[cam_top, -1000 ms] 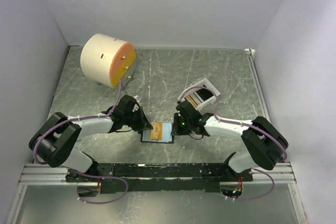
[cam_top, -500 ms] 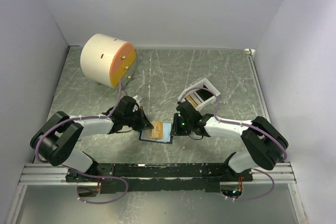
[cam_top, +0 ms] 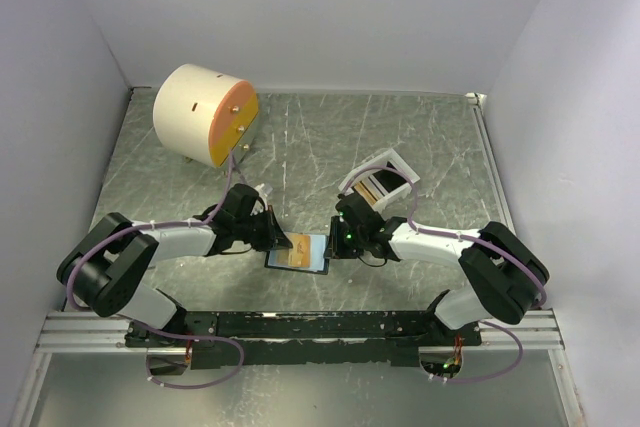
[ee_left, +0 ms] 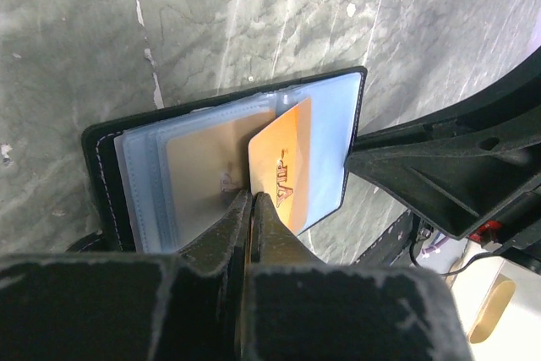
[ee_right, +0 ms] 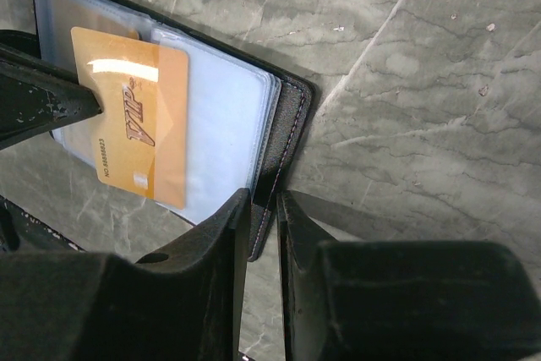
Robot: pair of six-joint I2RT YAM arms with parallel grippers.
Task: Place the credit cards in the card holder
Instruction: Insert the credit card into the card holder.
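Note:
The black card holder [cam_top: 318, 265] lies open on the table between both arms, its clear sleeves facing up. My left gripper [ee_left: 252, 196] is shut on the lower edge of an orange credit card [ee_left: 287, 166] marked VIP, which is held tilted over the sleeves. A tan card [ee_left: 199, 166] shows through one sleeve of the card holder [ee_left: 97, 175]. In the right wrist view my right gripper [ee_right: 264, 205] is shut on the card holder's black stitched edge [ee_right: 292, 124], and the orange credit card [ee_right: 135, 124] shows at the left. From above, the left gripper [cam_top: 283, 242] and right gripper [cam_top: 335, 242] flank the holder.
A white open-topped tray [cam_top: 383, 179] with more cards stands behind the right gripper. A big cream cylinder with an orange face [cam_top: 205, 114] sits at the back left. Walls enclose the marbled table on three sides.
The orange card has dropped a little lower over the open sleeves and the holder has shifted slightly left. Both arms have hardly moved.

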